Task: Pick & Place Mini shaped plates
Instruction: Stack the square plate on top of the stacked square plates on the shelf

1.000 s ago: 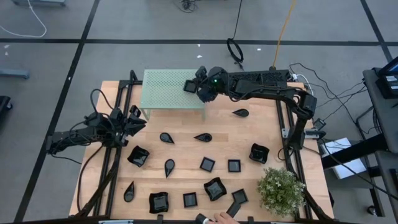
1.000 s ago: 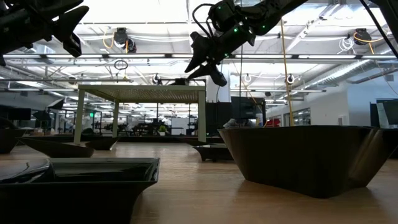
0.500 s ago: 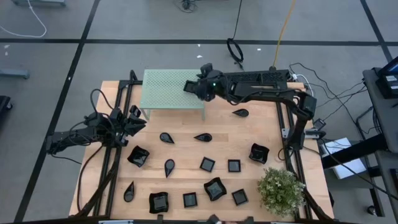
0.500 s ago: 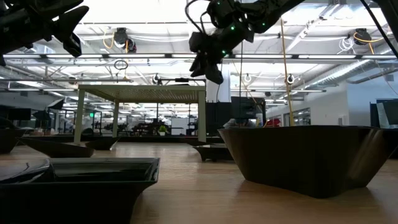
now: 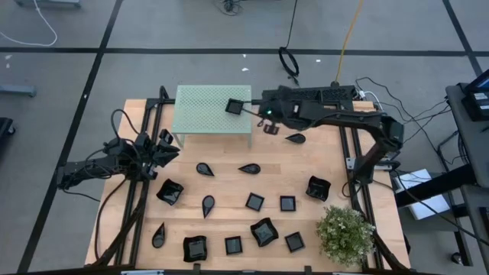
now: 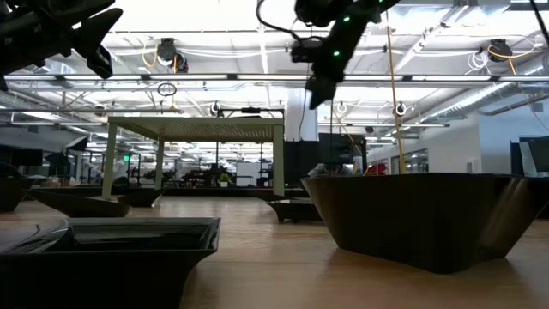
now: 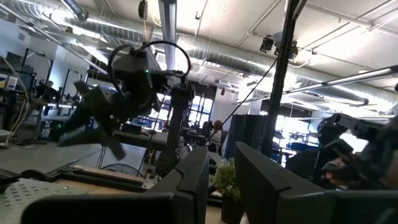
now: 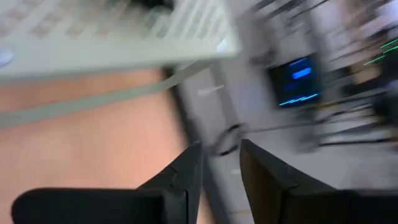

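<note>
Though slightly parted, right pincer [image 5: 269, 127] empty.

One camera looks straight down on the whole wooden table [image 5: 229, 183], another sits low at its surface close behind black dishes [image 6: 420, 219] and faces the room, each wrist camera looks forward past its own fingers, and the top and low views share the green platform [image 5: 206, 111].
</note>
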{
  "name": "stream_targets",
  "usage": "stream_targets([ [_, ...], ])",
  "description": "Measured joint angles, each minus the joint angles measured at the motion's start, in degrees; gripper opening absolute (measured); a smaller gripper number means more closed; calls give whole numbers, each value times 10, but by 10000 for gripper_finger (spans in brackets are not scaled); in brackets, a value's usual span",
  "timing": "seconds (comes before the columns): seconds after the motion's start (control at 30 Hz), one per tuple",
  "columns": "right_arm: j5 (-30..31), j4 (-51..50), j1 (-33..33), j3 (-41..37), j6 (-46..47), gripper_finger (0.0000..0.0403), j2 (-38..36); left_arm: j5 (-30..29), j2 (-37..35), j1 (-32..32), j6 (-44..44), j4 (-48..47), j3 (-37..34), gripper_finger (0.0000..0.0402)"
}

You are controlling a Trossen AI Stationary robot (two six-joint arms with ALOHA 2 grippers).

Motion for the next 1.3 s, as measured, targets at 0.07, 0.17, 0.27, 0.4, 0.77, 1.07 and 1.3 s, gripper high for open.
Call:
stream_targets([
  [0.07, -48, -53, -13, 0, 30, 93, -23, 0, 0, 0, 0, 0, 0, 81],
  [0.17, -125, -116, -37, 1, 58, 93, -50, 0, 0, 0, 0, 0, 0, 81],
  [0.27, -187, -175, -58, 0, 120, 93, -58, 0, 0, 0, 0, 0, 0, 81],
  [0.4, -225, -288, -69, -2, 230, 93, -66, 0, 0, 0, 0, 0, 0, 81],
  [0.77, -305, -402, -2, -147, 320, 93, -94, 0, 0, 0, 0, 0, 0, 81],
  [1.07, -382, -400, 54, -286, 323, 93, -147, 0, 0, 0, 0, 0, 0, 81],
  [1.3, -400, -260, 115, -323, 297, 93, -183, 0, 0, 0, 0, 0, 0, 81],
])
